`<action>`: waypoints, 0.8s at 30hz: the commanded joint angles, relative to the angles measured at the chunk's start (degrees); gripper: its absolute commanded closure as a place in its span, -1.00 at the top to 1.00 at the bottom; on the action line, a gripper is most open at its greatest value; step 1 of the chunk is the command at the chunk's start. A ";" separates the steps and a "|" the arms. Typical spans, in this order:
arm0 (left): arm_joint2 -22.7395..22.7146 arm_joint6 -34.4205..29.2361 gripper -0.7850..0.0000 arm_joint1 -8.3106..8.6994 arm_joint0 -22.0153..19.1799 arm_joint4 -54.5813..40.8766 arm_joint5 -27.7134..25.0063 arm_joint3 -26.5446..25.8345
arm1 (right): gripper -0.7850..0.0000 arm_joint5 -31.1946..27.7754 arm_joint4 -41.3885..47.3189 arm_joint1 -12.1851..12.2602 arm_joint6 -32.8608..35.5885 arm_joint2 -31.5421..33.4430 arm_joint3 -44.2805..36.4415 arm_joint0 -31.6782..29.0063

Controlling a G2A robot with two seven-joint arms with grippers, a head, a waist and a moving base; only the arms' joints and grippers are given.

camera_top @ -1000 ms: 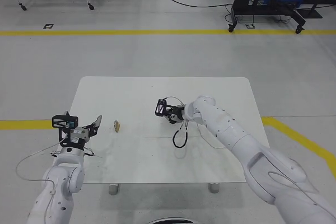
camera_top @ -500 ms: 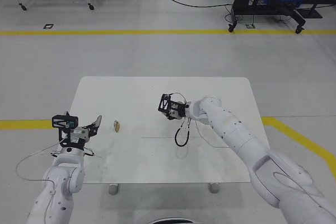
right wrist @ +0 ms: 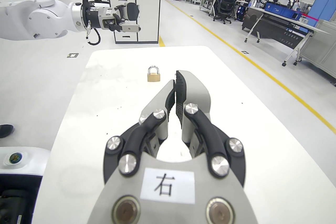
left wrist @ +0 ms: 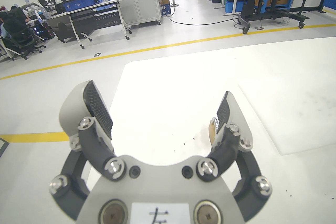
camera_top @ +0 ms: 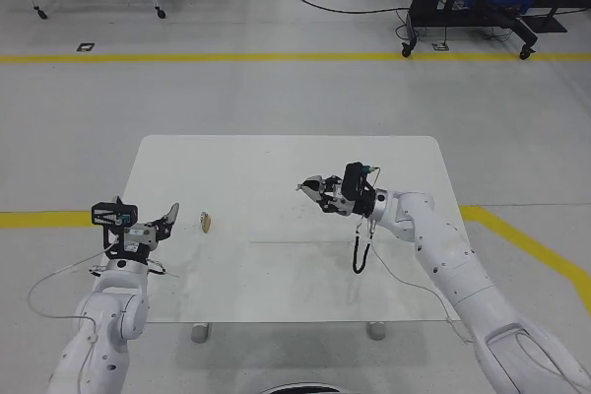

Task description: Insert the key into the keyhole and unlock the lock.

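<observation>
Overhead, white desk. The padlock sits on its left part, close to the left edge. The left gripper hangs just left of the padlock, over the desk's edge, apart from it. The right gripper is right of the desk's middle and well apart from the padlock, pointing left toward it. A black cable loops down from the right arm.

Left wrist view: jaws spread wide with nothing between them. One finger hides most of the padlock, leaving only a brass edge showing. A white label on the gripper base carries one dark character.

Right wrist view: jaws pressed together at the tips. Whether they pinch anything I cannot tell. This view gives the padlock whole, which the left wrist view does not: brass body, silver shackle closed and uppermost, broad face toward this gripper, apparently upright. The left gripper shows farther off beyond the padlock. The base label is white with a single black character.
</observation>
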 commanded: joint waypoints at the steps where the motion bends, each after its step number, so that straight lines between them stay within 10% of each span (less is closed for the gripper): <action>1: 0.00 0.00 1.00 0.00 0.00 0.00 0.00 0.00 | -1.00 0.02 0.07 -0.03 -0.01 -0.09 0.10 0.07; 5: 0.14 0.18 1.00 -0.06 0.01 -2.14 -1.51 -0.43 | -1.00 0.02 0.07 -0.03 -0.01 -0.09 0.10 0.07; 10: -1.89 -3.67 1.00 0.55 1.03 -21.60 -25.14 -2.70 | -1.00 -0.26 3.70 -0.22 1.50 -0.02 0.90 -0.42; 16: 0.64 -24.65 1.00 2.18 -5.50 -50.52 -47.97 3.37 | -1.00 -4.77 16.06 -1.11 4.30 -5.87 4.14 2.37; 24: 11.65 -51.33 1.00 3.85 -19.04 -84.26 -47.33 12.32 | -1.00 -4.77 38.32 0.39 11.02 -19.08 5.85 9.02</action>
